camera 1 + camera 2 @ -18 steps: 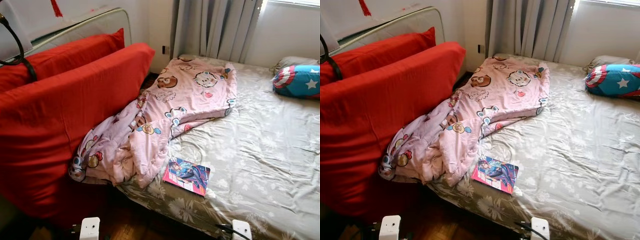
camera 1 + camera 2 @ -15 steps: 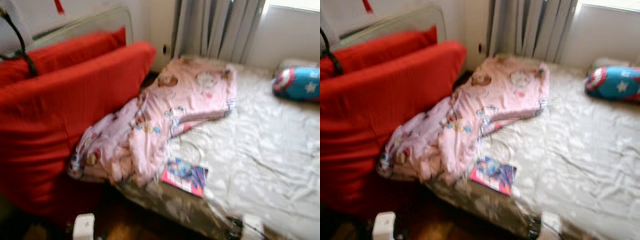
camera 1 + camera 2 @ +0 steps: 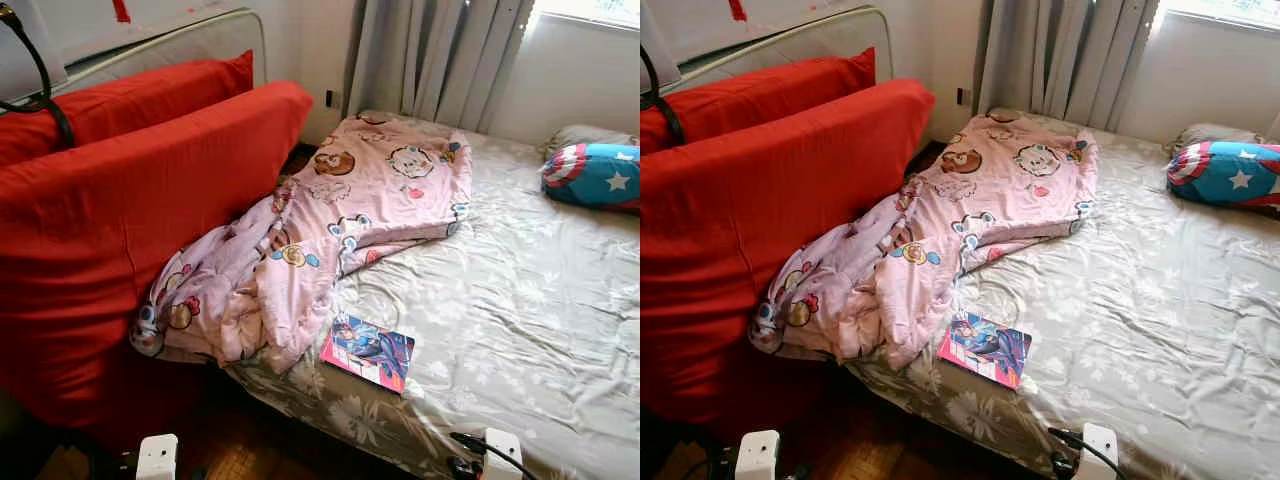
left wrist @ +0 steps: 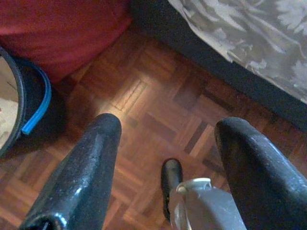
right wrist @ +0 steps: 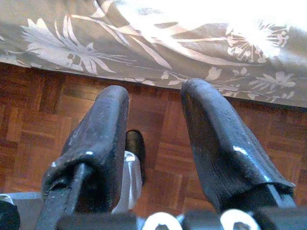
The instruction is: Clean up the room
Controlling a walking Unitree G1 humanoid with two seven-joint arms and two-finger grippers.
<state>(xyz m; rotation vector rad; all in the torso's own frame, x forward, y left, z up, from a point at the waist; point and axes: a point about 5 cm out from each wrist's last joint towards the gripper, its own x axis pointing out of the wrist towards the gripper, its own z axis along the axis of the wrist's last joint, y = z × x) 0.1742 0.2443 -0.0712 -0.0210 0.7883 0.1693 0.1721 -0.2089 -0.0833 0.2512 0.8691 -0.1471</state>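
Nearest the robot, both arms hang low over a dark brown wooden parquet floor (image 4: 144,110). The left gripper (image 4: 168,143) has its two black fingers spread wide apart with nothing between them; past them sit the floor and a round black bucket with a blue rim (image 4: 29,100). The right gripper (image 5: 156,120) also hangs with fingers apart and empty, pointing at the floor beside the hanging edge of the bed sheet.

Just ahead is a bed covered by a grey-beige sheet with a pale flower print (image 3: 520,310). Near its front edge lies a thin pink and blue comic book (image 3: 367,351), flat on the sheet. Touching the book's left side, a crumpled pink quilt printed with cartoon animals (image 3: 320,230) stretches from the bed's near left corner to the far side, its lower end drooping against a large red cushion (image 3: 120,250) standing upright on the left.

At the far right of the bed rests a blue, red and white pillow with star shield patterns (image 3: 595,175). Behind the bed hang grey curtains (image 3: 430,60).
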